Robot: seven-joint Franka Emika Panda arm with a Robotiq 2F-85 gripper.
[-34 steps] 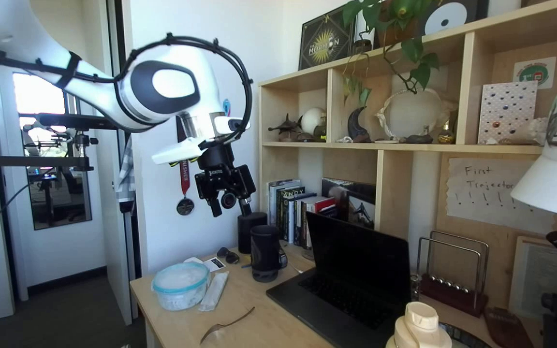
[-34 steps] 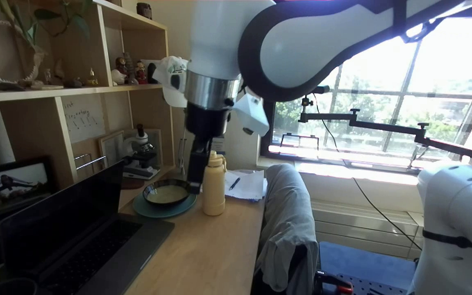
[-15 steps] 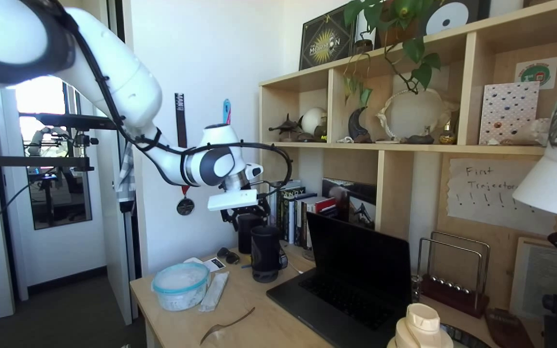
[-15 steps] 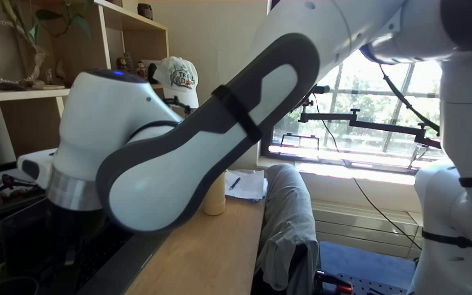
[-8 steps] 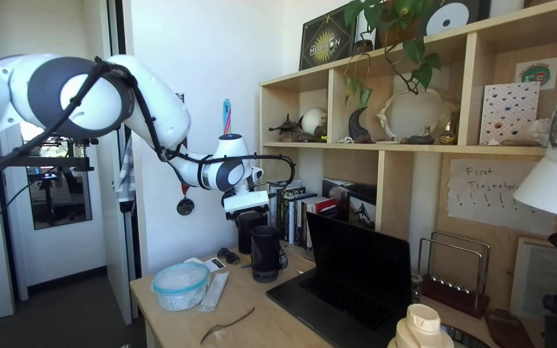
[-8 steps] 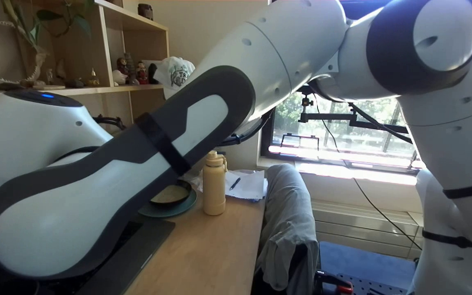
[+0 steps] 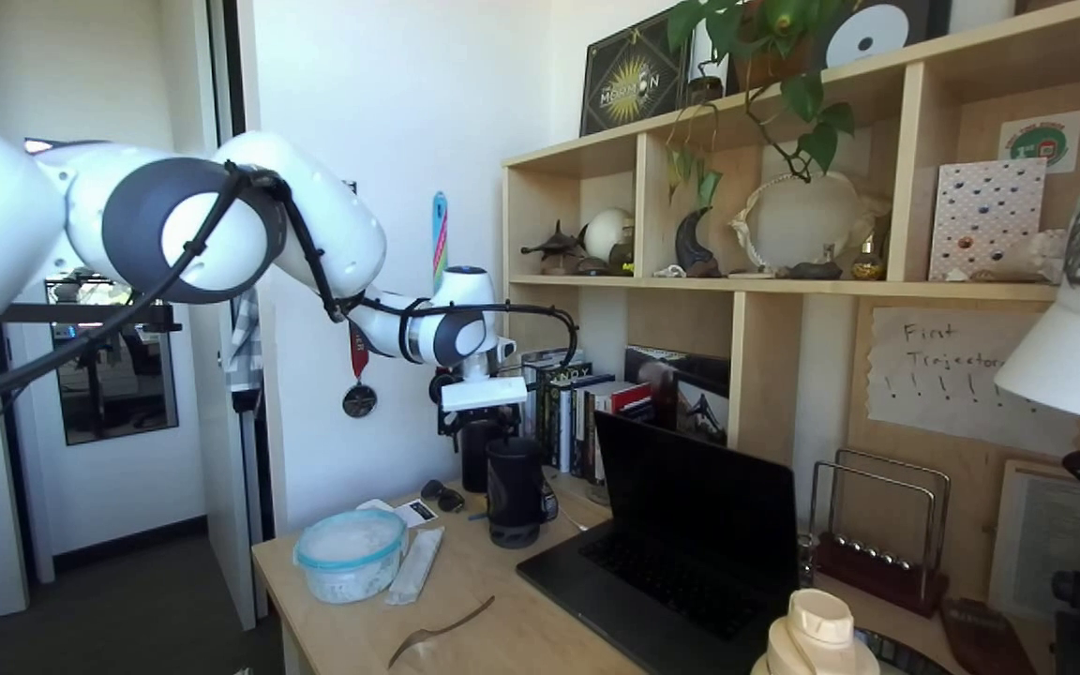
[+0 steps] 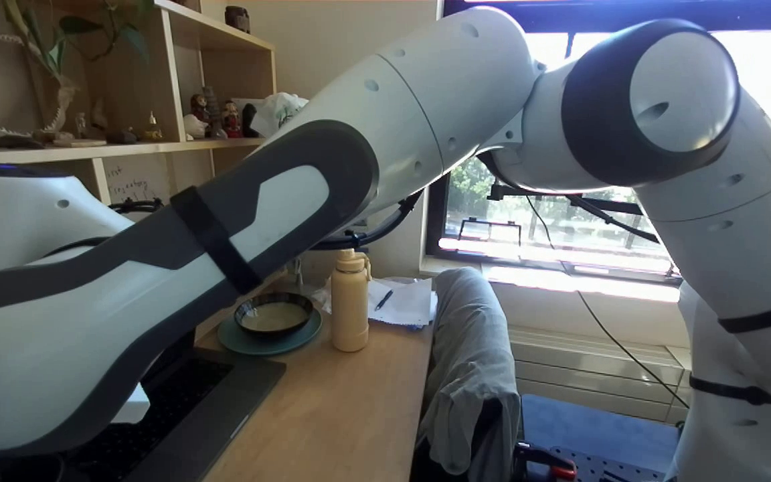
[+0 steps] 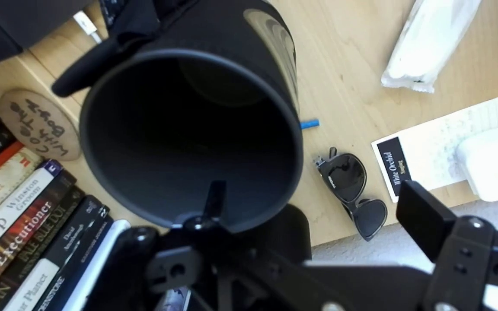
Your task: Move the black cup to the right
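Black cup below, the end effector gapes wide, holding nothing; lowered off-centre, a finger could strike the rim and topple it.

wrist view, close above desk, downward

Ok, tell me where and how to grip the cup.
I'd take the cup by its rim, on the side near the sunglasses, coming down from above. It stands upright and open on top, so the rim can likely be pinched from inside and out. A tab juts from the roughly opposite side, and in the wrist view the open end effector spans this rim.
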